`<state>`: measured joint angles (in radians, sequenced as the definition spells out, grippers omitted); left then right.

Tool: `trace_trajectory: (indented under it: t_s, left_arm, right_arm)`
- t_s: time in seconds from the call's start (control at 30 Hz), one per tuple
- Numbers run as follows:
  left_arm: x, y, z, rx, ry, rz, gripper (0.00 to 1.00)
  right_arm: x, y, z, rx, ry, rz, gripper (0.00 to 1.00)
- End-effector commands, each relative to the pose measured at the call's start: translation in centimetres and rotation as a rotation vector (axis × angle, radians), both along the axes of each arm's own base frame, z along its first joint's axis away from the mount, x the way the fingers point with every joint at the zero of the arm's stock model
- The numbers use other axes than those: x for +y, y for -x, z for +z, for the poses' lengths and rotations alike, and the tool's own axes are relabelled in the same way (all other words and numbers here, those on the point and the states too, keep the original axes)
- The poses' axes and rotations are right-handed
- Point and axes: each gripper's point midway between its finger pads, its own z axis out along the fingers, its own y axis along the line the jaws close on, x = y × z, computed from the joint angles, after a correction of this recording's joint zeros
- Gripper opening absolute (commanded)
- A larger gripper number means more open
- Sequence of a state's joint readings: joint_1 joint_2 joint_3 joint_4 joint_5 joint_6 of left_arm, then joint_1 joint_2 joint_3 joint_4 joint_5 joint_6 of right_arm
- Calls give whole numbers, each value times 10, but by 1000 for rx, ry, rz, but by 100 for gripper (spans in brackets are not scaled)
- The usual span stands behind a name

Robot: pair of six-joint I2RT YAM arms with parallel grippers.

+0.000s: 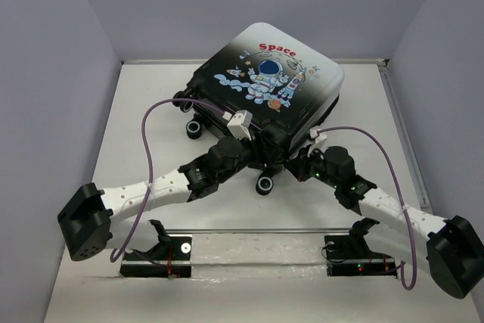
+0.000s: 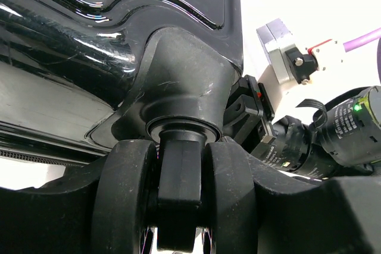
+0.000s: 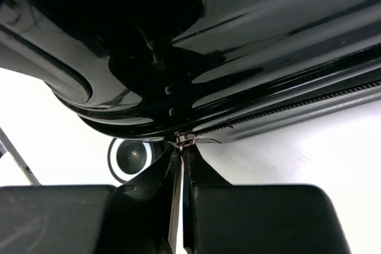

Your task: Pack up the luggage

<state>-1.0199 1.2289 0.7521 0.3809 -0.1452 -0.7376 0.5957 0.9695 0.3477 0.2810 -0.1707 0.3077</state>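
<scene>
The luggage (image 1: 265, 73) lies closed on the table, astronaut and red "Space" print facing up, its wheeled end towards my arms. My left gripper (image 1: 246, 158) is at the near wheel corner. In the left wrist view my left gripper (image 2: 181, 206) has its fingers hugging both sides of a black caster wheel (image 2: 122, 200) under the glossy shell (image 2: 89, 28). My right gripper (image 1: 299, 166) is at the near right edge. In the right wrist view my right gripper (image 3: 183, 206) is shut on the metal zipper pull (image 3: 184, 141), at the zipper track (image 3: 286, 111) below the black shell (image 3: 238, 57).
Another caster (image 1: 265, 183) stands free between the two grippers and shows in the right wrist view (image 3: 134, 157). Two more casters (image 1: 198, 128) are at the left corner. A clear bar (image 1: 257, 231) on two mounts crosses the front. Grey walls enclose the table.
</scene>
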Motion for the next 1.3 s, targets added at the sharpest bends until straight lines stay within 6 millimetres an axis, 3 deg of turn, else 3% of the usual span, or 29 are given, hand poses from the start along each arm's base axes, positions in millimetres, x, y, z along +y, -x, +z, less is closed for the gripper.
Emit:
trace_trajectory:
  t_s: [0.0,0.13,0.2,0.27,0.3,0.33,0.4,0.47,0.5,0.53,0.57,0.6,0.63,0.67,0.7,0.73,0.77,0.8,0.83,0.93,0.97,1.03,1.1,1.17,1.27]
  left_arm:
    - [-8,-1,61,-85,182,-3,6]
    - [-16,-5,69,-97,184,-10,6]
    - [-26,-9,76,-109,187,-28,6]
    - [-38,-9,95,-123,217,-68,6]
    - [-44,-8,99,-126,224,-87,6]
    - [-54,-8,108,-129,239,-117,6]
    - [-63,-9,116,-134,248,-140,6]
    - [-71,-6,138,-150,273,-185,6]
    - [-73,-5,142,-151,273,-195,6]
    - [-75,-5,142,-141,259,-204,6]
    - [-78,-3,152,-152,263,-229,6]
    - [-81,-2,151,-146,245,-243,8]
    - [-83,-1,139,-119,197,-254,16]
    - [-83,1,142,-137,173,-276,47]
    - [-80,0,137,-136,132,-273,64]
    - [-68,0,128,-119,67,-256,78]
    - [-55,-8,123,-161,5,-213,91]
    - [-42,-11,120,-175,-33,-189,94]
    - [-9,-23,116,-169,-90,-104,95]
    - [76,-46,103,-169,-239,74,96]
    - [122,-71,101,-156,-288,213,97]
    - [181,-74,93,-144,-379,337,96]
    - [231,-81,83,-113,-445,464,97]
    - [262,-80,56,-60,-550,514,97]
    - [306,-94,18,27,-701,625,97]
  right_arm:
    - [9,-11,35,-127,-121,-5,7]
    - [10,1,34,-93,-190,8,7]
    - [20,16,35,-70,-229,48,7]
    - [30,25,36,-56,-243,64,7]
    - [45,40,35,-31,-254,107,7]
    - [55,41,46,-44,-283,108,7]
    - [78,52,46,-5,-305,149,7]
    - [105,71,65,-30,-360,211,7]
    - [115,75,77,-44,-384,229,7]
    - [120,72,73,-40,-381,209,7]
    - [121,66,80,-48,-422,178,7]
    - [120,63,80,-50,-439,159,7]
    - [117,59,81,-56,-450,132,7]
    - [110,52,80,-58,-445,74,7]
    - [104,50,76,-54,-435,45,7]
    - [96,47,67,-40,-400,4,7]
    - [89,49,76,-55,-415,-5,7]
    - [83,46,76,-56,-410,-22,7]
    - [77,46,68,-41,-378,-31,7]
    - [65,44,70,-42,-372,-41,7]
    - [64,43,69,-38,-363,-42,7]
    - [66,40,63,-23,-339,-39,7]
    - [67,40,56,-10,-321,-35,7]
    - [66,37,54,-13,-312,-40,7]
    - [67,39,55,-20,-313,-23,7]
